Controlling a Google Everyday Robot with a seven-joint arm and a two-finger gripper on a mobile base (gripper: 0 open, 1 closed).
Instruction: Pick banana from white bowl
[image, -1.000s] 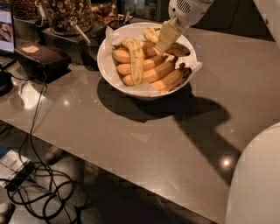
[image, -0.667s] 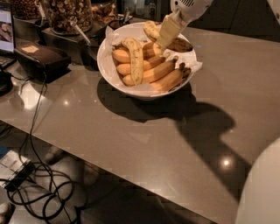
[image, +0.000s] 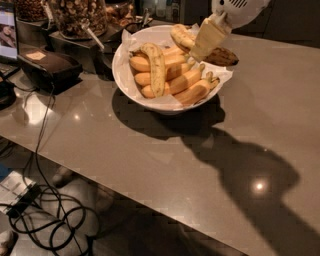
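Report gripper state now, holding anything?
gripper: over the far side of the white bowl, right at the speckled banana. Whether it is open or shut on the banana cannot be told.

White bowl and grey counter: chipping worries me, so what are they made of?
Large round white bowl: probably glazed ceramic, glossy wall; plastic possible. Flat grey counter: polished stone or laminate, it mirrors lights. The claw is over the bowl's far rim.

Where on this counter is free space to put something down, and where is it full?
Free: the wide grey counter in front of the white bowl and right of it. Crowded: behind and left, with the black device and jars. The gripper hangs over the bowl's back, by the banana.
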